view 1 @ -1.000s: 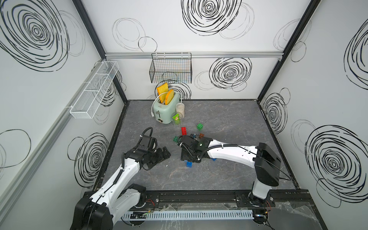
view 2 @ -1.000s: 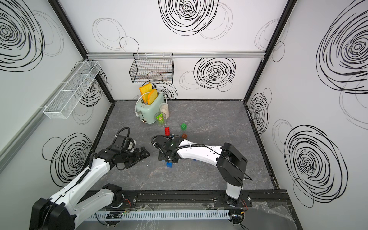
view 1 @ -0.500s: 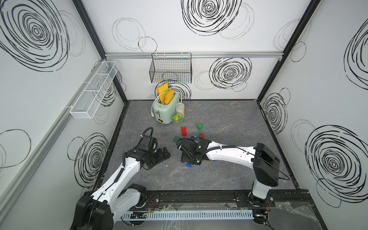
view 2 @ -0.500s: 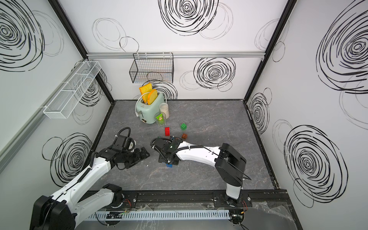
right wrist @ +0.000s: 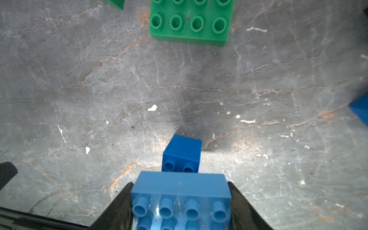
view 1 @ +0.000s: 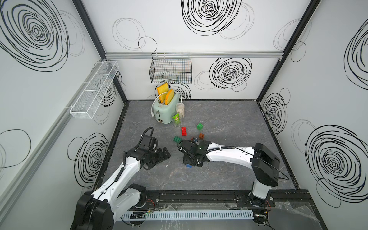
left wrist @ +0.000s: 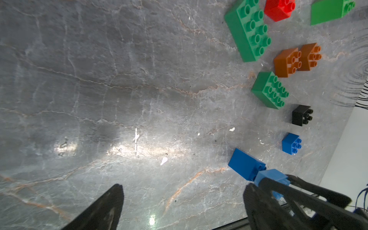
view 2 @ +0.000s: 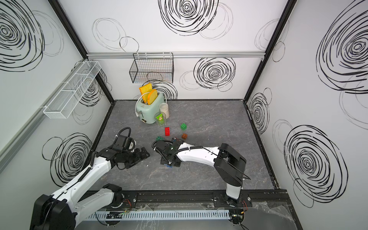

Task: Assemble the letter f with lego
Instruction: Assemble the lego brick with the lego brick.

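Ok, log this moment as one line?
right hand: shut on light blue brick | left hand: open, empty | dark blue brick: on its side beside it

Seen from above: red brick (view 1: 184,131), green brick (view 1: 200,126) and orange-brown brick (view 1: 201,136) lying near the toaster (view 1: 165,113); farther from the toaster, right gripper (view 1: 191,162) low over a blue brick (view 1: 188,166), left gripper (view 1: 162,157) alongside.

Smooth, shiny plastic on the light blue brick (right wrist: 180,185) and the green brick (right wrist: 189,22). Grey stone-look worktop (left wrist: 119,79), scratched, with bright shiny patches. Thin black metal wire on the basket (view 1: 170,70). Smooth, glossy toaster (view 1: 163,114).
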